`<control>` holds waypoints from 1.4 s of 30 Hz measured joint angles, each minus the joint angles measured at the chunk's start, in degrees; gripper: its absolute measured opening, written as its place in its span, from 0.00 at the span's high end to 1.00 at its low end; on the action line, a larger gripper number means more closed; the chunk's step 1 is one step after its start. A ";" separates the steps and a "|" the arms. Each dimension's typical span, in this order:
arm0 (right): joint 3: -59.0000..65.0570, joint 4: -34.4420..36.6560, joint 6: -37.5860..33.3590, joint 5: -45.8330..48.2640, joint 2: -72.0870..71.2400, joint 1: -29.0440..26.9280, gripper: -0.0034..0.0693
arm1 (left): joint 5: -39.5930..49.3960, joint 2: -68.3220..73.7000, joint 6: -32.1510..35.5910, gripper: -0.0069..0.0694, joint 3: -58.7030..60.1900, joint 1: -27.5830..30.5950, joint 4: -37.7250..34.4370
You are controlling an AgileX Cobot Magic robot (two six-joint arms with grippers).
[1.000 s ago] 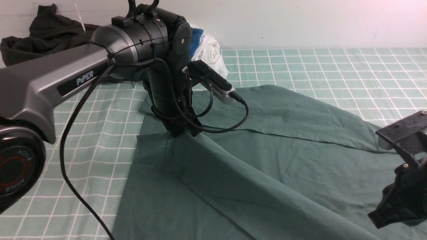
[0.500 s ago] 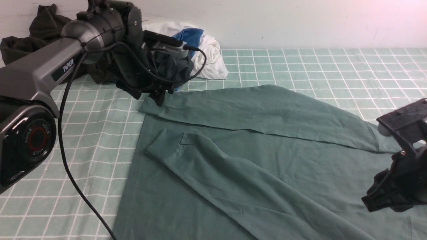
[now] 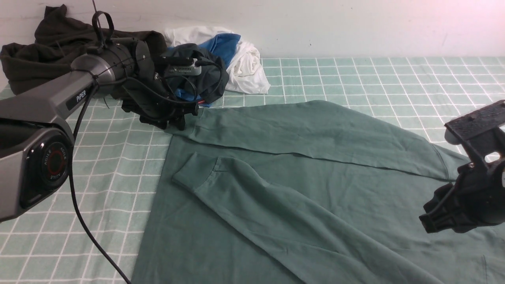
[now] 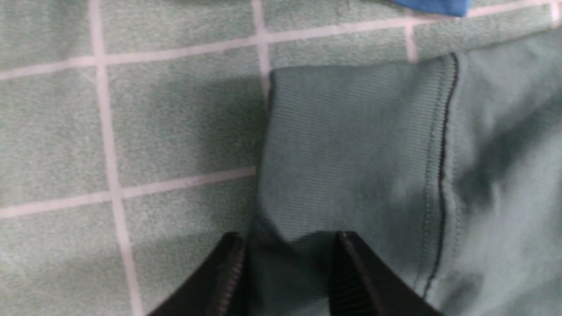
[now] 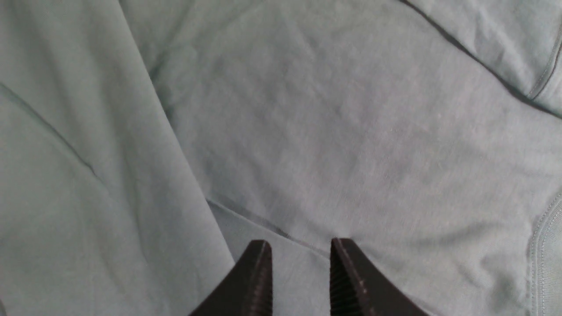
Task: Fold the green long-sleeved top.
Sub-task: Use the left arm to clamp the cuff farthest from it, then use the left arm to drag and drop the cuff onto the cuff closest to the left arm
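Note:
The green long-sleeved top [image 3: 315, 189] lies spread on the pale checked cloth, with both sleeves folded across its body. The near sleeve [image 3: 256, 197] ends in a cuff [image 3: 193, 173] lying flat. My left gripper [image 3: 179, 122] is low at the cuff of the far sleeve [image 3: 315, 130]. In the left wrist view its jaws [image 4: 287, 237] stand apart, with the ribbed cuff [image 4: 351, 145] between them. My right gripper [image 3: 429, 224] hovers over the top's right side. It is open and empty above the green fabric [image 5: 351, 131] in the right wrist view [image 5: 300, 243].
A blackish dark-olive garment [image 3: 35, 51] lies at the back left by the wall. A dark grey-green garment [image 3: 209, 75] with blue and white cloth [image 3: 244, 63] sits just behind my left gripper. The checked cloth [image 3: 394, 83] covers the table.
My left gripper let go of the near sleeve, which now lies flat, and moved back and left to the far sleeve's cuff. My right arm rose slightly and shifted left.

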 joint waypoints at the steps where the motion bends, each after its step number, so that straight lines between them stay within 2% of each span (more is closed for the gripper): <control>1: 0.00 0.00 0.05 0.00 0.00 0.00 0.69 | 0.28 0.00 0.69 0.68 0.00 0.00 -0.84; 2: 0.00 0.00 0.05 0.00 0.00 0.00 0.69 | 0.28 0.00 0.84 0.69 0.00 0.00 -0.97; 3: 0.00 -0.05 0.05 0.00 0.00 0.00 0.69 | 0.44 0.00 1.70 0.79 -0.08 0.00 -1.62; 4: 0.00 -0.05 0.05 0.00 0.00 0.00 0.69 | 0.74 0.00 2.24 0.85 -0.18 0.00 -1.80; 6: 0.00 -0.05 0.05 0.10 0.00 0.00 0.69 | 1.74 -0.28 2.67 0.87 -0.52 0.00 -1.80; 16: 0.00 0.01 0.05 0.92 0.00 0.00 0.69 | 11.07 -10.17 4.70 0.87 -3.60 -1.57 -1.61; 24: 0.00 0.18 1.14 0.97 0.00 0.00 0.69 | 13.64 -13.16 4.66 0.82 -3.44 -2.47 4.11; 29: 0.00 0.18 1.14 0.98 0.00 0.00 0.69 | 14.23 -11.96 4.78 0.80 -3.08 -2.47 3.91; 36: 0.00 0.18 1.14 0.98 0.00 0.00 0.69 | 17.34 -13.55 5.35 0.88 -3.08 -2.58 0.93; 42: 0.00 0.13 1.14 1.24 -0.23 0.00 0.69 | 20.14 -23.29 5.87 0.88 0.63 -4.39 0.87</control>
